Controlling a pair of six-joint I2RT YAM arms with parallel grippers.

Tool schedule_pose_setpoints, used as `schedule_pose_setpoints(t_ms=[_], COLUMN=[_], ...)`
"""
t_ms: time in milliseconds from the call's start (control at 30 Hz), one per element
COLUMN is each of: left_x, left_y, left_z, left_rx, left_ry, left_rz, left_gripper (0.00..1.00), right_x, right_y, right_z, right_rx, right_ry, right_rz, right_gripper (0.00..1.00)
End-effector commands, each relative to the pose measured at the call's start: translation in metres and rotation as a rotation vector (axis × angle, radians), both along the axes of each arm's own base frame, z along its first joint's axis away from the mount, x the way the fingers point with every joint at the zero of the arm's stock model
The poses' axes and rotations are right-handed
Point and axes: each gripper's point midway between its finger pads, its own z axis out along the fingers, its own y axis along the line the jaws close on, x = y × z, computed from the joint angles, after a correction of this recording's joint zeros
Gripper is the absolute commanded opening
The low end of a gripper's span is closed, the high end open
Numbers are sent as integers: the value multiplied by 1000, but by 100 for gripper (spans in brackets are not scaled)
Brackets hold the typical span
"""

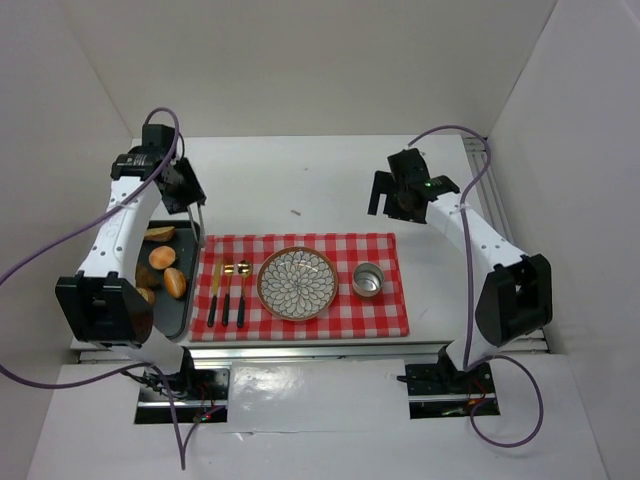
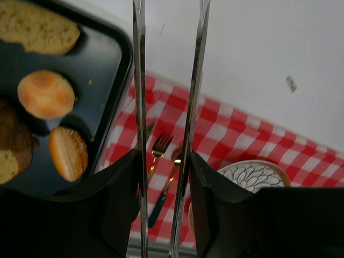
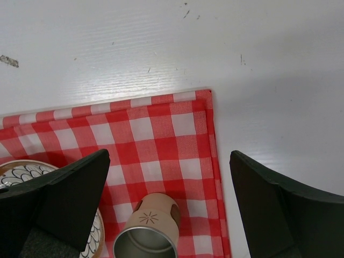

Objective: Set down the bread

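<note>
The bread (image 1: 160, 233), a flat pale tan slice, lies at the far end of the dark tray (image 1: 190, 295); in the left wrist view the bread (image 2: 37, 29) is at the top left. My left gripper (image 1: 190, 195) is shut on metal tongs (image 1: 203, 228), whose two blades (image 2: 138, 80) stand apart over the tray's right rim (image 2: 121, 64), right of the bread. The blade tips are out of the wrist view. The patterned plate (image 1: 297, 283) sits mid-cloth, bare. My right gripper (image 1: 395, 200) is open and empty, above the cloth's far right corner (image 3: 170, 156).
Darker rolls (image 1: 162, 257) lie in the tray near the bread. A fork, spoon and knife (image 1: 228, 290) lie on the red checked cloth (image 1: 385, 310) between tray and plate. A metal cup (image 1: 368, 280) stands right of the plate. White walls enclose the table.
</note>
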Motion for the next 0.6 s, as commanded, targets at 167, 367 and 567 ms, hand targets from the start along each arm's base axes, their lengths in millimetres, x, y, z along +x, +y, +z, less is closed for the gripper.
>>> schedule_pose_setpoints(t_ms=[167, 367, 567], left_x=[-60, -87, -103], left_y=[17, 28, 37], left_z=[14, -7, -20], left_rx=[10, -8, -27], left_ry=[72, 143, 194], left_rz=[21, 66, 110], left_gripper=[55, 66, 69], right_x=[1, 1, -1], right_y=[1, 8, 7], right_z=[18, 14, 2], right_rx=[25, 54, 48], right_ry=[-74, -72, -55], right_rz=[28, 51, 51], right_gripper=[100, 100, 100])
